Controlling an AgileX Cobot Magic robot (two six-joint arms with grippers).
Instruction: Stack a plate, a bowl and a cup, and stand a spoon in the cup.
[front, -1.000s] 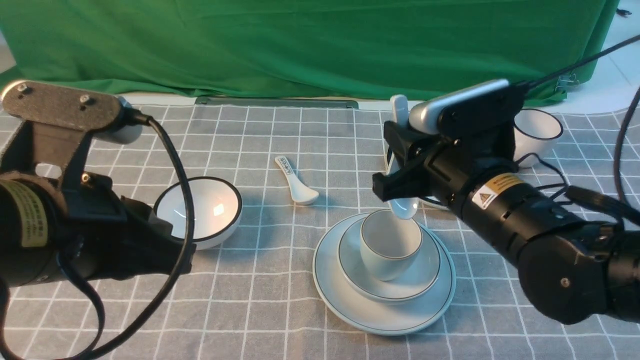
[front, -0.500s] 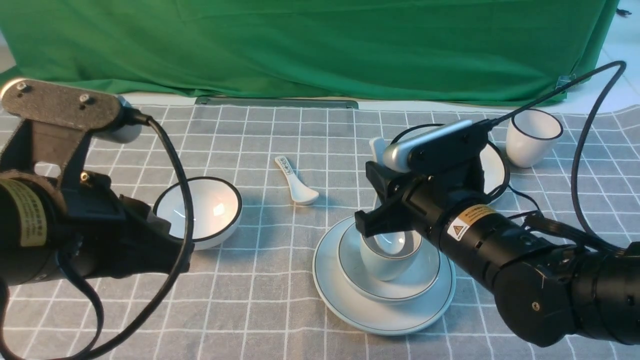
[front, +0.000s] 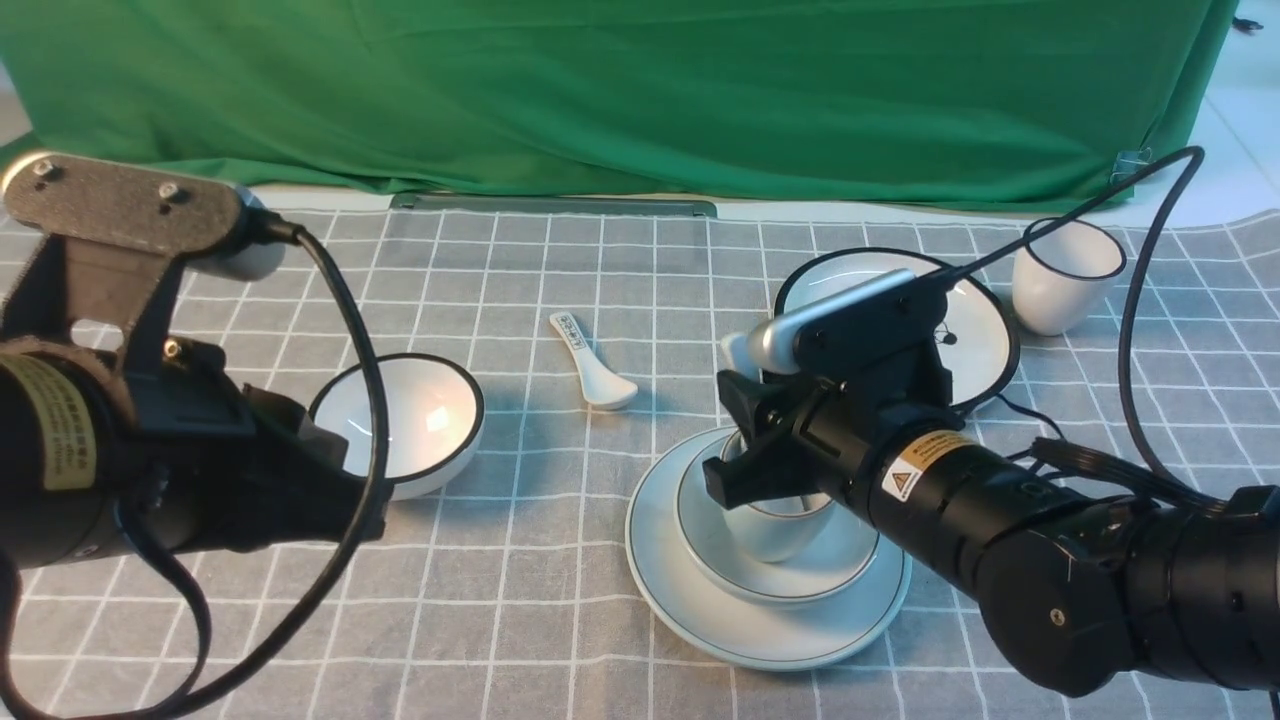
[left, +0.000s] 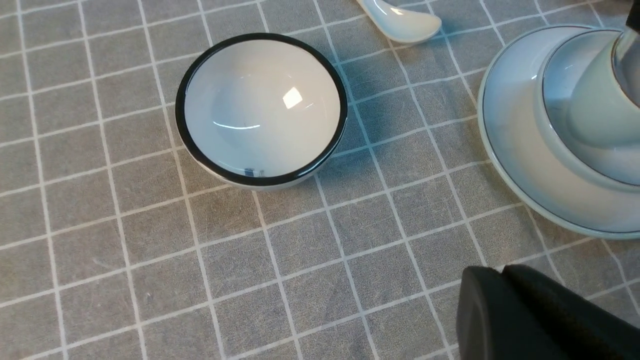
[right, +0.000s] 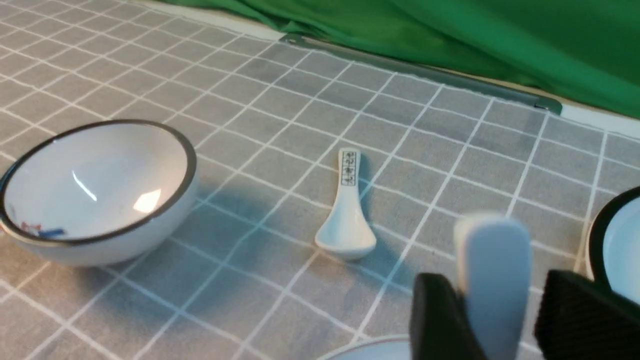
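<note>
The pale plate (front: 680, 590) lies at front centre-right with the shallow bowl (front: 850, 565) on it and the small cup (front: 770, 535) in the bowl. My right gripper (front: 745, 440) hangs right over the cup, half open and opening around the plain white spoon (front: 737, 352). The spoon stands upright with its handle end above the jaws; its scoop is hidden behind the gripper, down at the cup. In the right wrist view the handle (right: 492, 250) stands between the two black fingers. My left gripper (front: 340, 500) is shut and empty, low at the left; its tip (left: 492, 272) hovers over cloth well left of the plate (left: 510, 155).
A white bowl with a thick black rim (front: 400, 420) sits left of centre. A white spoon with a marked handle (front: 595, 370) lies mid-table. A black-rimmed plate (front: 975, 330) and a black-rimmed cup (front: 1065, 275) stand at the back right. Green cloth hangs behind.
My right gripper has come down and slightly left with the spoon, from above the cup to right over its mouth. The left arm has not moved.
</note>
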